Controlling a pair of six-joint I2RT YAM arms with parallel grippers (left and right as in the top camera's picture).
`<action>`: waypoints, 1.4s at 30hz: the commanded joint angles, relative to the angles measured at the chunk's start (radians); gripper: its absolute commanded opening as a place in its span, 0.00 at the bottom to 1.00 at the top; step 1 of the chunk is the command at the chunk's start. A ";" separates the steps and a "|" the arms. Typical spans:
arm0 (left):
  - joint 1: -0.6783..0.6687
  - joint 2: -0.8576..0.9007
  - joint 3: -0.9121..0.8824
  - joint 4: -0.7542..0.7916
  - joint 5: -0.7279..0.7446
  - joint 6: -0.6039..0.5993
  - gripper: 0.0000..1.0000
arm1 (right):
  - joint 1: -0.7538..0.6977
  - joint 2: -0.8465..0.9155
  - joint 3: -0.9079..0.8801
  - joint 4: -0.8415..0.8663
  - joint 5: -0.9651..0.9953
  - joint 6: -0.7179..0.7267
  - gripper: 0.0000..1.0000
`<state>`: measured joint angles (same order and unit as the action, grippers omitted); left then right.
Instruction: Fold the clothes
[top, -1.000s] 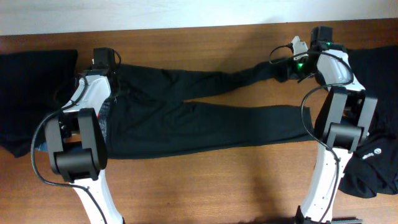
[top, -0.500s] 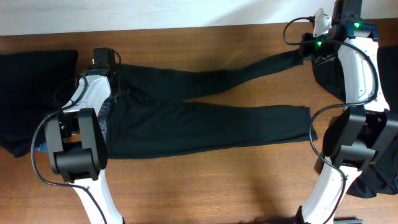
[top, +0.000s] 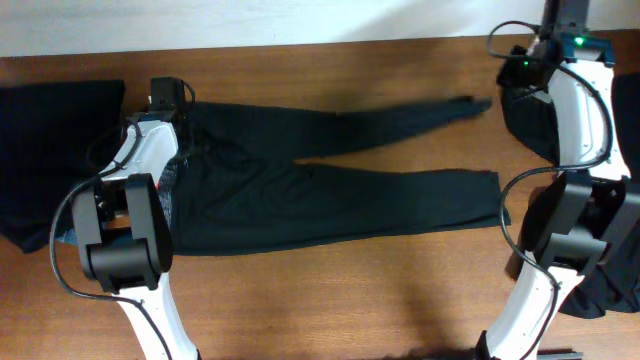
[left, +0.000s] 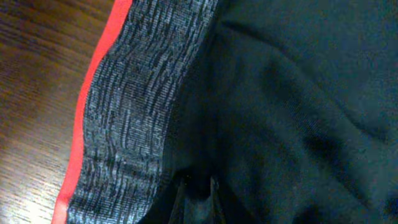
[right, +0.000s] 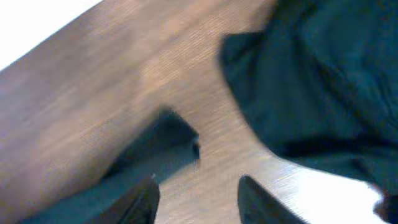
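Overhead, we see the black trousers (top: 330, 190) stretched across the table (top: 330, 295). At the left wrist, our left end effector (left: 196, 194) pinches their fabric narrowly beside the red-edged grey waistband (left: 137, 106). At the right wrist, the right end effector (right: 198, 190) gapes empty above a leg hem (right: 165, 142).

Left arm (top: 138, 160): white shells, black boxy joints, black cable (top: 60, 235) looping off its 9 o'clock side. Right arm (top: 585, 110): same white-and-black build, more cable looping at its 9 o'clock side, green lights (top: 576, 41) glowing at the 12 o'clock end. White column links run toward 6 o'clock on both. Left gripper (left: 198, 198) tips thin, dark. Right gripper (right: 198, 199) fingers (right: 261, 199) dark, rounded, blurred.
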<state>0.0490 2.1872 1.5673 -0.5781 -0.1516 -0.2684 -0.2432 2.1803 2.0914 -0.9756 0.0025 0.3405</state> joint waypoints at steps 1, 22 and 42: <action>0.005 0.008 0.002 -0.013 0.010 0.009 0.15 | -0.020 0.018 0.006 -0.024 0.070 0.028 0.57; 0.005 0.008 0.002 -0.016 0.010 0.009 0.15 | -0.018 0.217 -0.087 0.072 -0.262 -0.474 0.58; 0.005 0.008 0.002 -0.013 0.010 0.009 0.15 | 0.009 0.114 0.234 -0.167 -0.358 -0.464 0.04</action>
<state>0.0490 2.1872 1.5673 -0.5896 -0.1516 -0.2684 -0.2535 2.4214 2.1990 -1.1118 -0.3332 -0.1230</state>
